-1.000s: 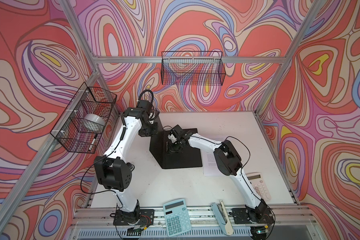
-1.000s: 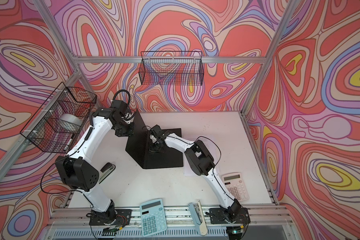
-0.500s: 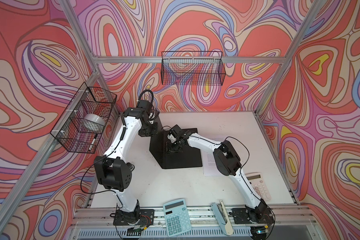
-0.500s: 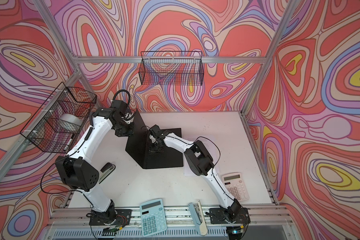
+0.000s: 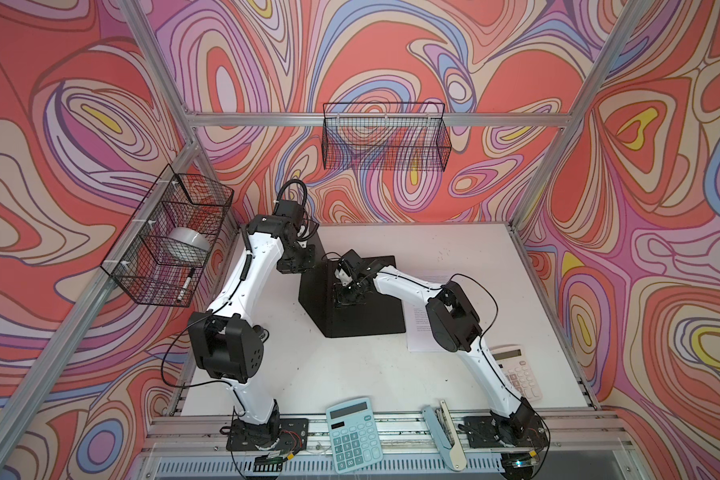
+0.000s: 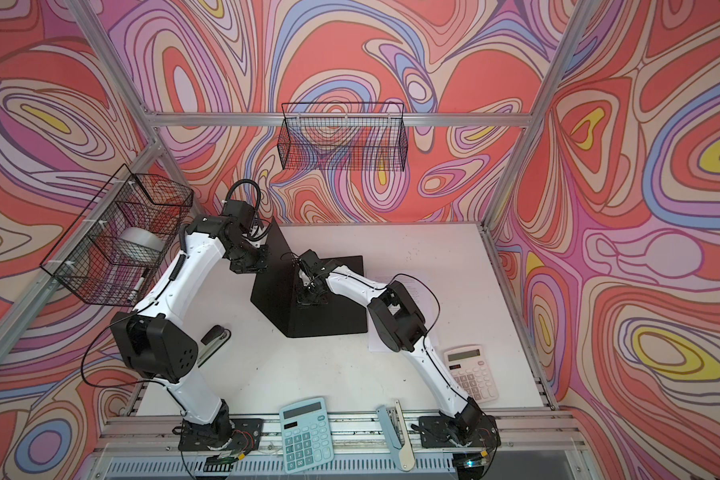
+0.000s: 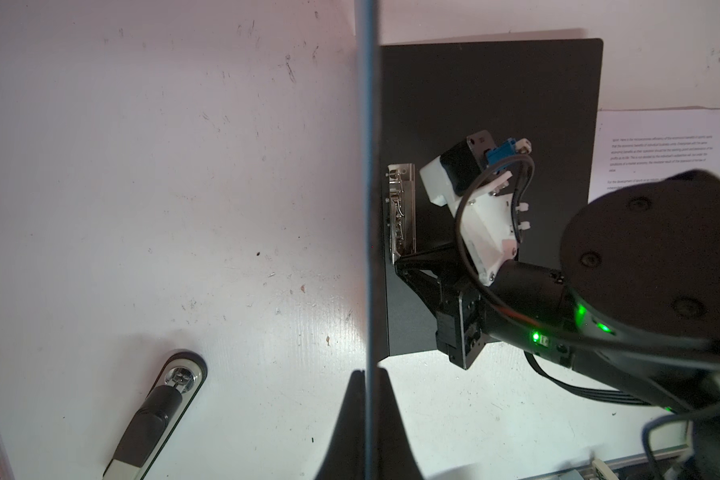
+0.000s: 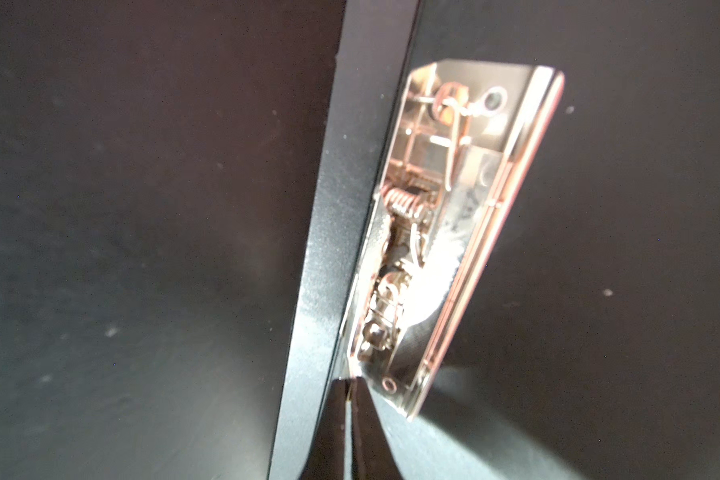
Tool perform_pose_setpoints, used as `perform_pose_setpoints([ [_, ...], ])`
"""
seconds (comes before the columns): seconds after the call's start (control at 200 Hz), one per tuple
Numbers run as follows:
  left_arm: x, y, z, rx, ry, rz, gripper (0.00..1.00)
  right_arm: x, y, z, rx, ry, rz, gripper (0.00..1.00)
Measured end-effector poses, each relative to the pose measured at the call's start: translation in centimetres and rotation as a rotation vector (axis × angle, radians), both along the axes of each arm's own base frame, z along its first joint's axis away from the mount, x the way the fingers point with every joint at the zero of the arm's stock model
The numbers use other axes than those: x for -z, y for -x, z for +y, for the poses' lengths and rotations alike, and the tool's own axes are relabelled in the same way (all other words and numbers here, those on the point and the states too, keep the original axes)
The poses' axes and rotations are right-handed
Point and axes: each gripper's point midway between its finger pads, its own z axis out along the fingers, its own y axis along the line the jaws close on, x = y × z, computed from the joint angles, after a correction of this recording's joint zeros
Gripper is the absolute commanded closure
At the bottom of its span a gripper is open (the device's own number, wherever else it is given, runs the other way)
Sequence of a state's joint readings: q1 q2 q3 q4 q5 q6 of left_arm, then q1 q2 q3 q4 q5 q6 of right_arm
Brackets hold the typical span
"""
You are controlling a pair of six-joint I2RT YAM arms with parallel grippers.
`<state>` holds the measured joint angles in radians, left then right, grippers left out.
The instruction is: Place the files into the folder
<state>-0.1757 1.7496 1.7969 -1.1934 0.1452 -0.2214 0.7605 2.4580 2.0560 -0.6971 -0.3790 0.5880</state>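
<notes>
The folder (image 5: 371,311) lies open in the middle of the table, black inside up, in both top views (image 6: 329,320). My left gripper (image 5: 304,266) is shut on the edge of its cover (image 7: 368,187), holding that cover upright; the jaws (image 7: 368,374) pinch the thin edge. My right gripper (image 5: 344,297) reaches to the metal clip (image 8: 466,232) by the spine. Its tips (image 8: 351,384) are shut on the clip's near end, and the clip plate stands raised off the folder. The files (image 5: 418,328), white printed sheets, lie flat just right of the folder, partly under the right arm (image 7: 661,141).
A teal calculator (image 5: 354,434) and a pale blue stapler (image 5: 443,434) lie at the front rail. A white calculator (image 5: 520,374) sits front right. A black stapler (image 7: 154,411) lies left of the folder. Wire baskets hang on the back wall (image 5: 385,137) and left wall (image 5: 167,237).
</notes>
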Motion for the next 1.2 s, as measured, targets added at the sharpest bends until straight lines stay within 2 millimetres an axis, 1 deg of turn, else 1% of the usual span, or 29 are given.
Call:
perform_pose_setpoints([
  [1.202, -0.05, -0.05, 0.29, -0.006, -0.014, -0.005, 1.00, 0.28, -0.21, -0.39, -0.004, 0.039, -0.038, 1.00],
])
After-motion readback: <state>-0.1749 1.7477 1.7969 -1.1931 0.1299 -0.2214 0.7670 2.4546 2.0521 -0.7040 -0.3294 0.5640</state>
